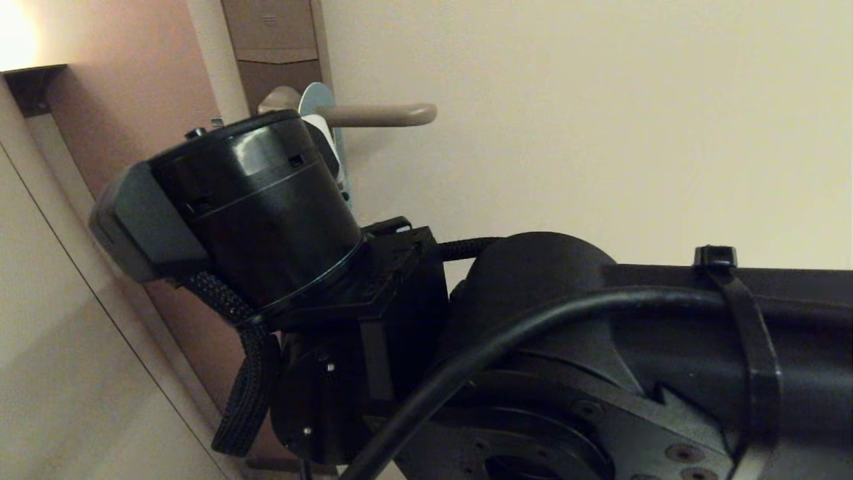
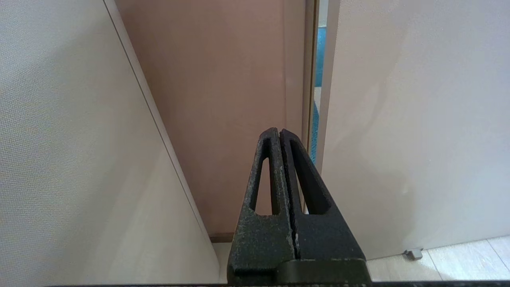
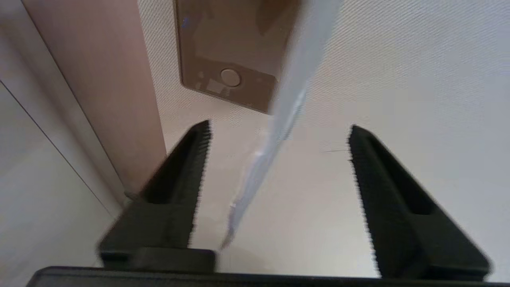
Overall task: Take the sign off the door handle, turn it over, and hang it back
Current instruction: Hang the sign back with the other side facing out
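The sign point(image 1: 314, 99) hangs on the door handle point(image 1: 380, 115), close to the lock plate point(image 1: 276, 47); its rounded top rises above the lever. In the right wrist view the sign point(image 3: 295, 87) shows edge-on as a pale blue strip between the fingers of my right gripper point(image 3: 279, 126). That gripper is open, and the strip hangs free of both fingers. In the head view my right wrist point(image 1: 256, 200) hides the gripper and most of the sign. My left gripper point(image 2: 279, 131) is shut on nothing, low by the door frame.
The pale door point(image 1: 600, 133) fills the right side, and the lock plate point(image 3: 223, 59) carries a small round knob point(image 3: 230, 77). A pinkish wall panel point(image 2: 215, 99) and the door frame stand at the left. My right forearm point(image 1: 666, 347) fills the lower head view.
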Controlling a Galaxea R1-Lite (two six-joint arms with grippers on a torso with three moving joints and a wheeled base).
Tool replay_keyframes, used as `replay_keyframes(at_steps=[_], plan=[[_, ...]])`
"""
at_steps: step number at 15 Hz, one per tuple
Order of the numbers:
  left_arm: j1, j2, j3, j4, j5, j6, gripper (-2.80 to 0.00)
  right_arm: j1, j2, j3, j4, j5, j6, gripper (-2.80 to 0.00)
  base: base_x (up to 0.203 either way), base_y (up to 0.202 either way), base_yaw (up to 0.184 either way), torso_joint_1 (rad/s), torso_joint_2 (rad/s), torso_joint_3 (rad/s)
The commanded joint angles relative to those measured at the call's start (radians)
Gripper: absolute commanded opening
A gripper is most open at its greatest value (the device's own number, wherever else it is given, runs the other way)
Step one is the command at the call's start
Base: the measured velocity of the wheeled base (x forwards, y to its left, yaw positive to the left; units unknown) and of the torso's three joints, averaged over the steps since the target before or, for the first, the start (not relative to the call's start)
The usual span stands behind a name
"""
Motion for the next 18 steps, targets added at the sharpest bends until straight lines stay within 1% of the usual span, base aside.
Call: replay_keyframes(at_steps=[1, 6, 12, 18], plan=[[-0.001, 0.0, 0.0, 0.0, 0.0, 0.001, -2.8, 0.001, -0.025, 0.005, 0.004, -0.005, 0.0, 0.0, 0.0, 0.0, 0.0, 0.0, 0.0, 0.0], [-0.001, 0.0, 0.0, 0.0, 0.0, 0.001, -2.8, 0.036, -0.11, 0.03, 0.065, -0.007, 0.002, 0.0, 0.0, 0.0, 0.0, 0.0, 0.0, 0.0], [-0.001, 0.0, 0.0, 0.0, 0.0, 0.001, -2.8, 0.101, -0.268, 0.163, 0.074, -0.005, -0.004, 0.0, 0.0, 0.0, 0.0, 0.0, 0.0, 0.0], [-0.001, 0.0, 0.0, 0.0, 0.0, 0.001, -2.8, 0.119, -0.293, 0.167, 0.074, -0.005, -0.006, 0.0, 0.0, 0.0, 0.0, 0.0, 0.0, 0.0]])
